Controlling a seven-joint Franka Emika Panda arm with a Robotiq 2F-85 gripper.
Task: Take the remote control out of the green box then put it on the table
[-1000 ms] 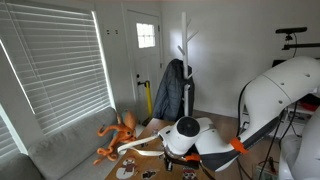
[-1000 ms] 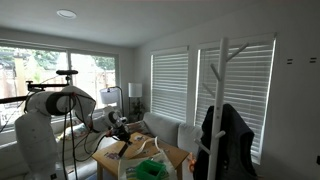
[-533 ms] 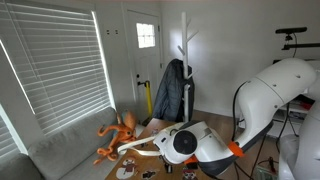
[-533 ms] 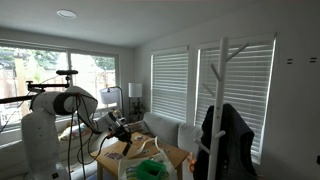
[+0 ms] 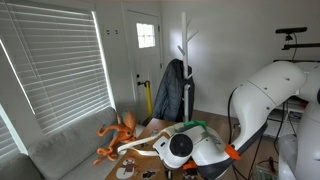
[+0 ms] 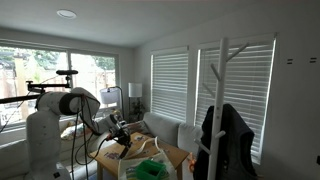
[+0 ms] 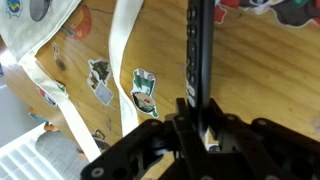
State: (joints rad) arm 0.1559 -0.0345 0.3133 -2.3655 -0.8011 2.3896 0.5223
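The hand comes in from the bottom of the wrist view, its two fingers pressed against the sides of the remote, pinching it at its near end. The remote is a long black bar with rows of small buttons. It runs straight away from the hand to the top edge of that view, over the light wooden tabletop; whether it touches the wood cannot be told. To the left of the remote, white strips lie across the tabletop, with small picture stickers scattered between and beside them. In an exterior view the white arm bends down from the right, and its round wrist hangs low over the tabletop, hiding the hand. In an exterior view the arm reaches in from the left to the middle of the tabletop, and the green box sits at the near end, apart from the hand, with pale material around it. An orange plush lies on the grey sofa left of the tabletop, and a dark jacket hangs on a white coat stand on the far side.
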